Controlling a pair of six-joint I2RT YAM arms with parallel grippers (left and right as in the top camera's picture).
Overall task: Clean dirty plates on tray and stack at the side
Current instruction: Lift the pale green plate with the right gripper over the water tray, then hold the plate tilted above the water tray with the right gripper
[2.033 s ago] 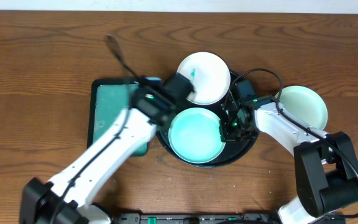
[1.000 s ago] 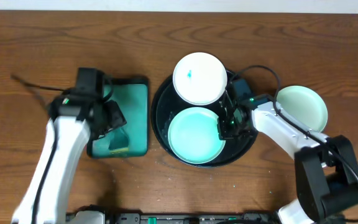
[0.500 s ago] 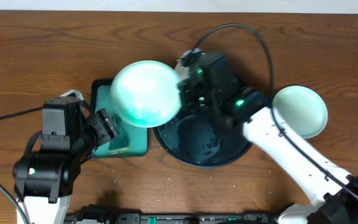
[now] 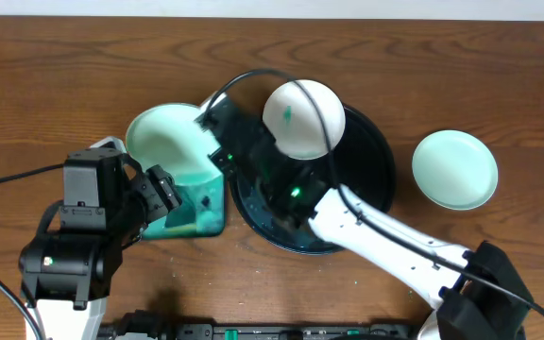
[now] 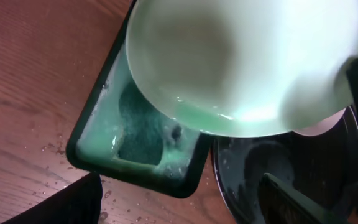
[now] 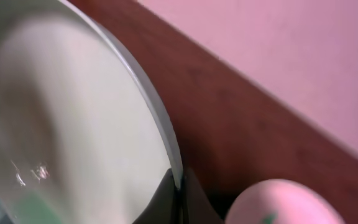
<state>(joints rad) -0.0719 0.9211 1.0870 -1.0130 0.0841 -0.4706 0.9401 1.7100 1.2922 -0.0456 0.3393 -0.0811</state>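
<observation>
My right gripper [image 6: 179, 186] is shut on the rim of a white plate [image 4: 163, 142], holding it tilted over the teal tray. In the right wrist view this plate [image 6: 73, 124] fills the left side. A second plate [image 4: 302, 118] with a teal smear lies at the back of the black tray [image 4: 376, 161]. A third plate [image 4: 454, 168] lies on the table to the right. My left gripper [image 4: 171, 200] stands open and holds nothing, high beside the teal tray's near edge. From the left wrist the held plate [image 5: 241, 62] hangs above.
The rectangular teal tray [image 5: 98, 149] holds a dark sponge [image 5: 138, 124] in greenish water, just left of the black tray [image 5: 247, 174]. Water drops dot the wood near it. My right arm [image 4: 376, 236] stretches across the black tray's front.
The right gripper has carried its plate up and left, over the teal tray. The smeared plate on the black tray now shows. The left arm has stayed put since half a second ago.
</observation>
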